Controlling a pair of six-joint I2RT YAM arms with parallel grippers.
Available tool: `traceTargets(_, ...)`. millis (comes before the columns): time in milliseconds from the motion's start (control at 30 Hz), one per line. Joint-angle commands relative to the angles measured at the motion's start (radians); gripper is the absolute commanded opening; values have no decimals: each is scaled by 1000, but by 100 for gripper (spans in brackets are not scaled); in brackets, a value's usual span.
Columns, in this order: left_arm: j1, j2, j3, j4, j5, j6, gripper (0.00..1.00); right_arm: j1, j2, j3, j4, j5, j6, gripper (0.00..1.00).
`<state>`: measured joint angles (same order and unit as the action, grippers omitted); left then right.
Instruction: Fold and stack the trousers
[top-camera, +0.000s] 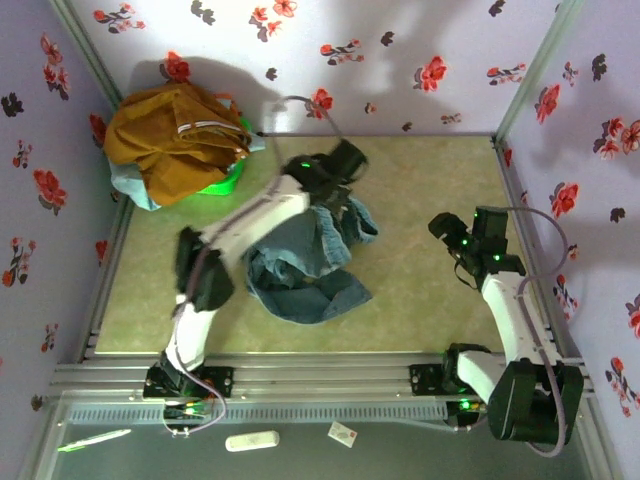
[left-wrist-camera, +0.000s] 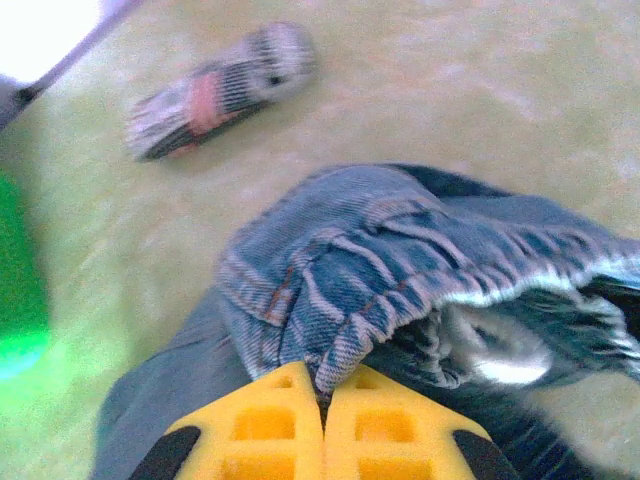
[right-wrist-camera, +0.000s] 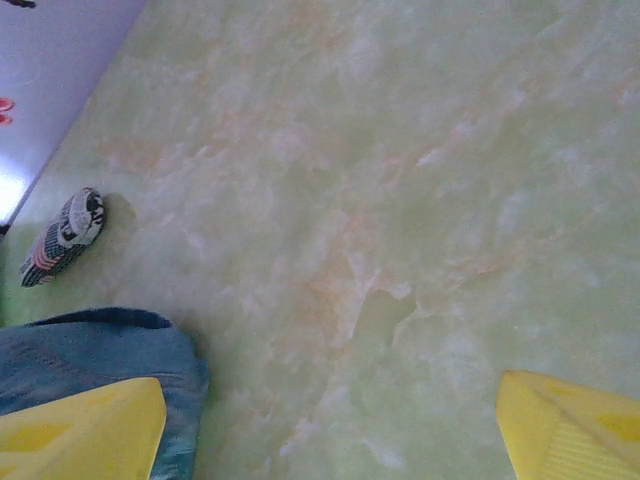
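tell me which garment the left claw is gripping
The light blue washed denim jeans, bunched mid-table, pinched in the shut left claw; the mustard-yellow white-striped garment lies heaped in the far left corner, untouched.

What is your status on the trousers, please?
Left gripper: jaws shut on a fold of the trousers, crumpled mid-table. Right gripper: jaws open above bare table. Small striped object lies apart, not obstructing.

The trousers (top-camera: 310, 265) are light blue with pale faded streaks. Under them the table (top-camera: 430, 200) is soft green with orange swirls. Beyond the trousers, a mustard-yellow garment (top-camera: 170, 135) has white stripes, and a small thing (left-wrist-camera: 220, 88) has black, white and pink stripes. The walls (top-camera: 420, 30) are lilac with red and dark flowers.
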<state>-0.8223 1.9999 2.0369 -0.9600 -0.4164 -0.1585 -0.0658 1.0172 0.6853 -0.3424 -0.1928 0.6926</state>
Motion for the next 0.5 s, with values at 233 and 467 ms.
traceTargets(233, 551, -956, -785, -11, 62, -459, 17, 209, 37, 33, 84, 13, 45, 87)
traceTargets(467, 890, -1225, -867, -222, 105, -489, 96, 350, 145, 123, 83, 21, 14, 89)
